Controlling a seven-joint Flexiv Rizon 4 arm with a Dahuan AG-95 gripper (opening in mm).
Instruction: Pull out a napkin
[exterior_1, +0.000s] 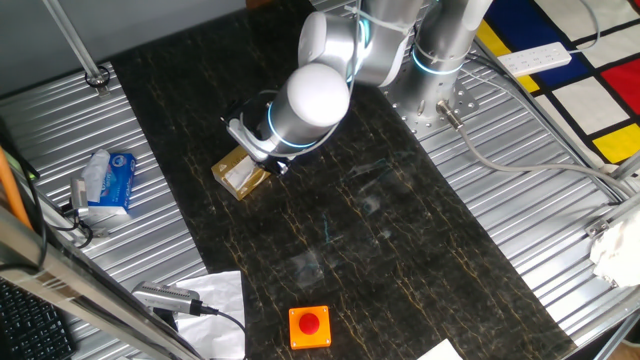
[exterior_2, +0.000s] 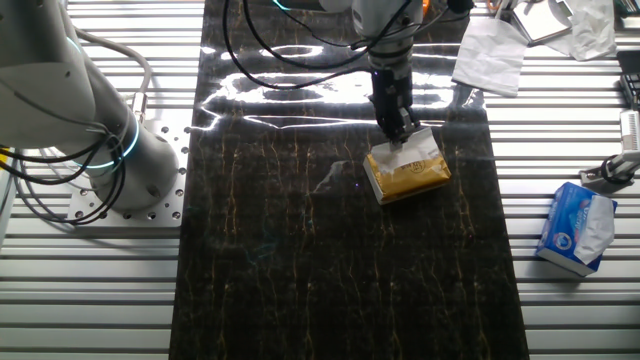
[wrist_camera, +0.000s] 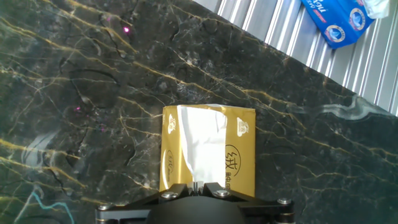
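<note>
The gold-brown tissue box lies on the dark marble mat and also shows in one fixed view and the other fixed view. The white napkin rises from the box's slot up to my fingers. My gripper sits directly above the box, its two black fingers pressed together on the napkin's top edge. In the other fixed view the gripper hangs over the box's far end with a bit of white napkin below it. In one fixed view the arm hides the fingers.
A blue-and-white tissue packet lies on the metal table beside the mat, also in the other fixed view and the hand view. An orange box with a red button sits on the mat. A wrinkled white cloth lies at the table's edge.
</note>
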